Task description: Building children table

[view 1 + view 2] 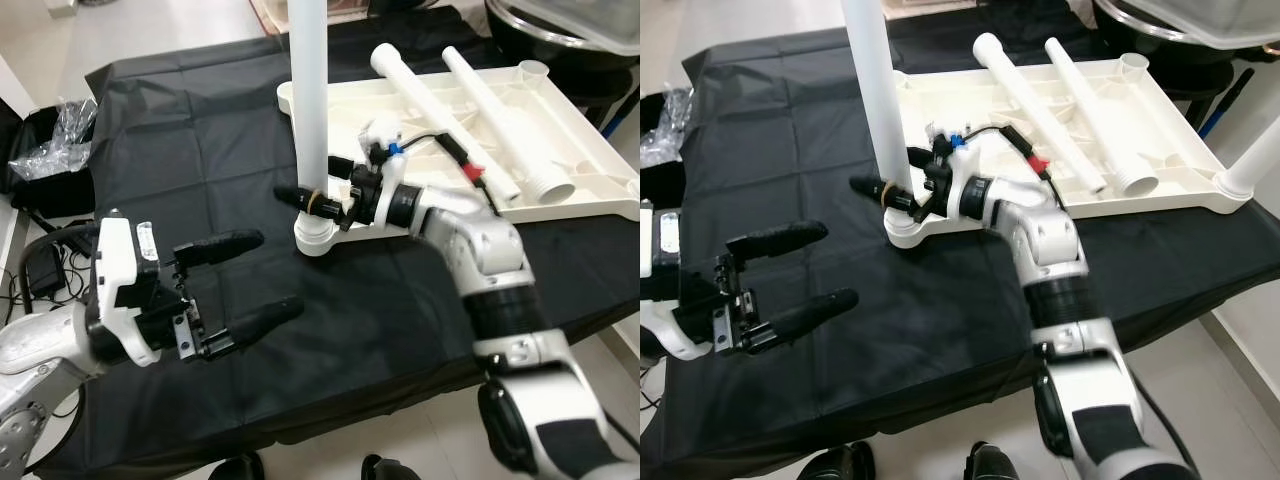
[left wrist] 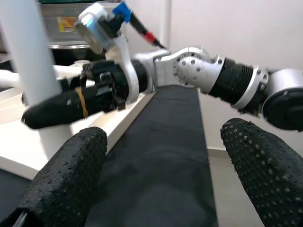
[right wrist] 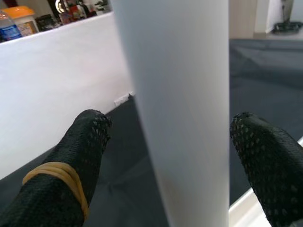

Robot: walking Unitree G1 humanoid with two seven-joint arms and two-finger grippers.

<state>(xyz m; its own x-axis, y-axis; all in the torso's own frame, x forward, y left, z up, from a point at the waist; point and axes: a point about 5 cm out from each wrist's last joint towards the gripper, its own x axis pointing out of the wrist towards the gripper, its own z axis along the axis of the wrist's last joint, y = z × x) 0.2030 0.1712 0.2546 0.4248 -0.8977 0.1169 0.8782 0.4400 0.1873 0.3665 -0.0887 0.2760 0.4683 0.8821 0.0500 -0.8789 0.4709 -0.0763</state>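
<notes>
- Tabletop panel [image 1: 560, 130] lies upside down toward the bench [image 1: 180, 140] far right corner, on black cloth.
- One white leg [image 1: 308, 100] stands upright in the panel's near-left corner socket.
- Right tool [image 1: 318, 200] straddles that leg low down, fingers spread, not pinching.
- Two loose legs [image 1: 430, 100] lie on the panel.
- Left tool [image 1: 245, 275] spread, empty, over the bench's near-left area.

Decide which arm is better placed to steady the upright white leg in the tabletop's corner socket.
Right. The right gripper already straddles the upright leg near its socket; the left gripper hovers open over the black cloth, apart.
</notes>
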